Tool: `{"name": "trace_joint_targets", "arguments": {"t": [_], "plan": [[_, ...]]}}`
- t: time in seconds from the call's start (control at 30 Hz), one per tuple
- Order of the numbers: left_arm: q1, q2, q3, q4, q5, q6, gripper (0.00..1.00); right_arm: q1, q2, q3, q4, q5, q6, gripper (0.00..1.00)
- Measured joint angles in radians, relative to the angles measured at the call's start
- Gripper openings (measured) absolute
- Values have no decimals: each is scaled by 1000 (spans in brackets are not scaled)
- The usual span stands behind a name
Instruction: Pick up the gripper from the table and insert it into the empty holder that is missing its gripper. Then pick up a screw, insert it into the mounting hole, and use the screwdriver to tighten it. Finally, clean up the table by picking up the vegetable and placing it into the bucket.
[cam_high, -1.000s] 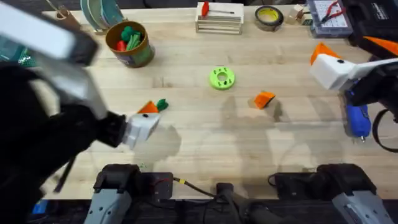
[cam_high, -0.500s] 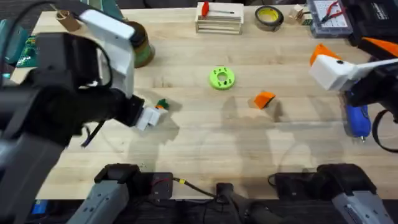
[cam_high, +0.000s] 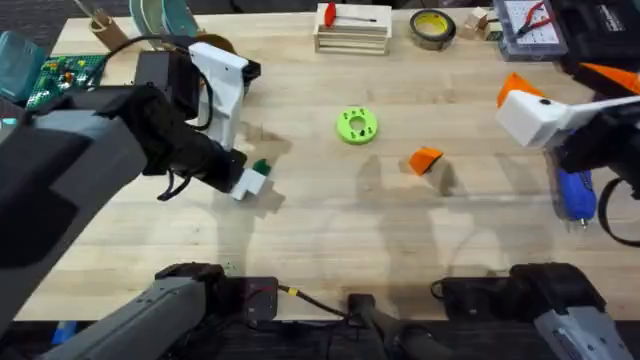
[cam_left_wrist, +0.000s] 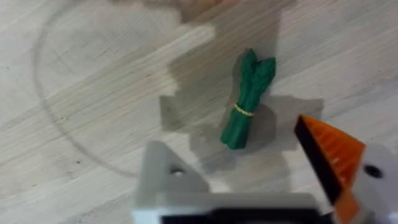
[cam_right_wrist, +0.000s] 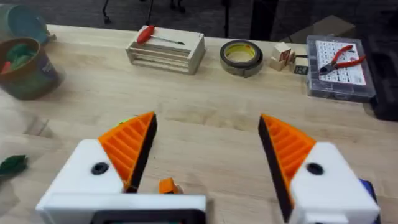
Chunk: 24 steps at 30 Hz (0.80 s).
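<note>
The left claw (cam_left_wrist: 249, 186) hangs open and empty over the vegetable (cam_left_wrist: 247, 99), which lies on the desk (cam_left_wrist: 93, 93) between its fingers. Clean-up seems underway; next, descend and close.

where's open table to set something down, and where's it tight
Bare wood runs along the near edge between the two arm bases, below the lime green ring disc and the gripper. Another open patch lies between those two and the blue screwdriver. It is tight around the vegetable under the left gripper, and along the far edge's clutter.
</note>
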Motion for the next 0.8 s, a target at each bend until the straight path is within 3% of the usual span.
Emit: {"name": "trace_joint_targets", "arguments": {"t": [0.03,0.2,0.23,0.33,0.53,0.57,0.73,0.8], "plan": [[0,8,0,1,0,1,835,0,0,0,0,0,0,991],[0,6,0,3,0,3,71,0,0,0,0,17,0,992],[0,-2,0,7,0,7,18,0,0,0,0,21,0,991],[-1,-49,0,8,17,3,24,0,0,0,-1,27,0,991],[-1,-248,0,6,116,-31,909,0,0,0,-1,31,0,991],[-1,-283,0,3,131,-42,840,0,0,0,-1,31,0,991],[-1,-467,0,-7,162,-51,60,0,0,0,-1,31,0,991],[-1,-528,0,-6,169,-61,15,0,0,0,-1,31,0,991]]}}
